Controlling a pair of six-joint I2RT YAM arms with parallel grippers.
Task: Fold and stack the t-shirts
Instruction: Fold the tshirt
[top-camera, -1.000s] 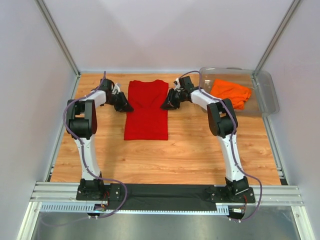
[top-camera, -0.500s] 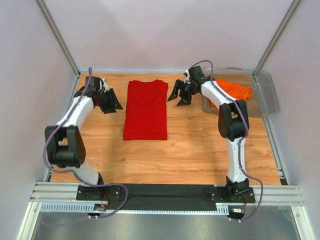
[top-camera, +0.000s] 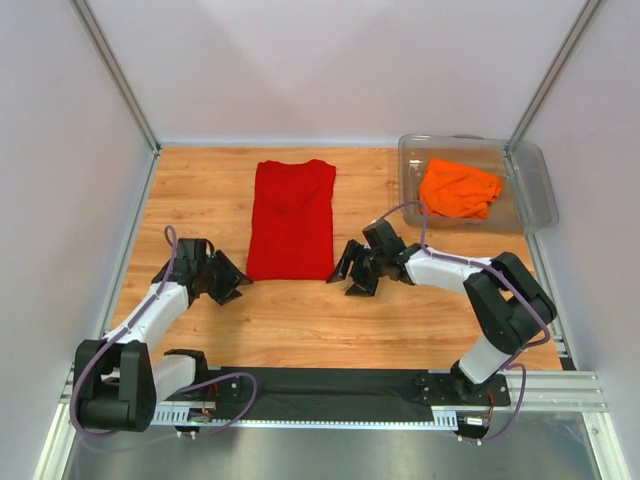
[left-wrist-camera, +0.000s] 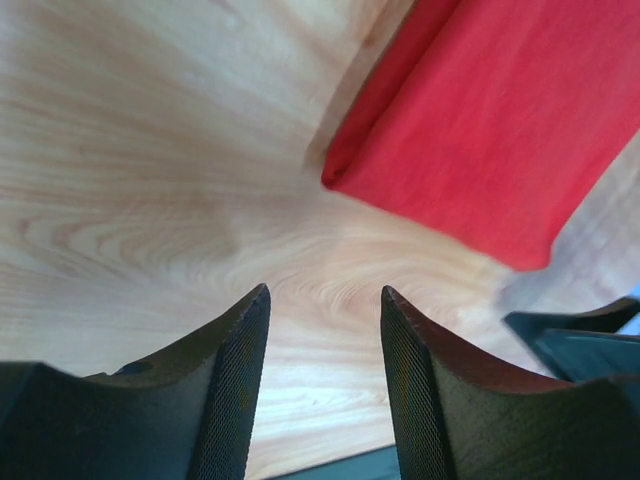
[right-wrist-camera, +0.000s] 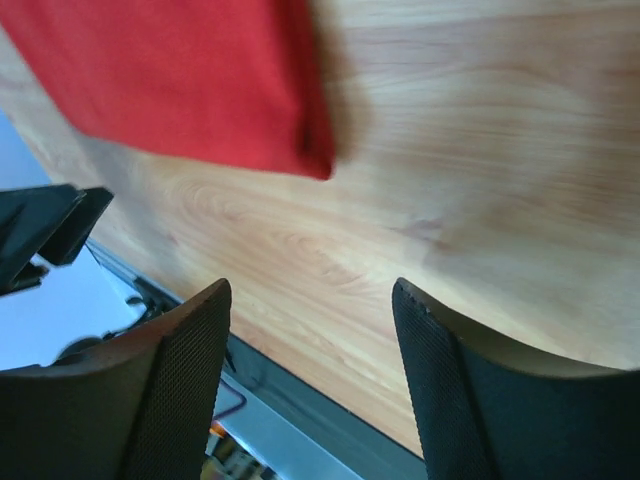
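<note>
Both arms are low over the near half of the table (top-camera: 400, 320).

1. The red t-shirt (top-camera: 292, 220) lies flat on the wood left of centre. It is folded into a long narrow rectangle with its short ends toward the back wall and toward the arm bases. The surface looks smooth, with one soft crease near the far end.

2. The orange t-shirt (top-camera: 460, 188) sits bunched and unfolded inside the clear plastic bin (top-camera: 533, 195) at the far right corner, well apart from the red one.

3. The left gripper (top-camera: 232, 280) is just beside the near left corner of the red t-shirt and points toward it. Its jaws are spread with only bare wood between them. The left wrist view shows that corner ahead of the fingertips and not touching them.

4. The right gripper (top-camera: 347, 278) is just off the near right corner of the same shirt, facing the left one across the hem. Its jaws are also spread wide and carry nothing. The right wrist view shows the folded corner ahead and to the left, clear of both jaws (the fold there looks at least two layers thick, but I cannot count them).

5. Neither tool touches cloth.
</note>
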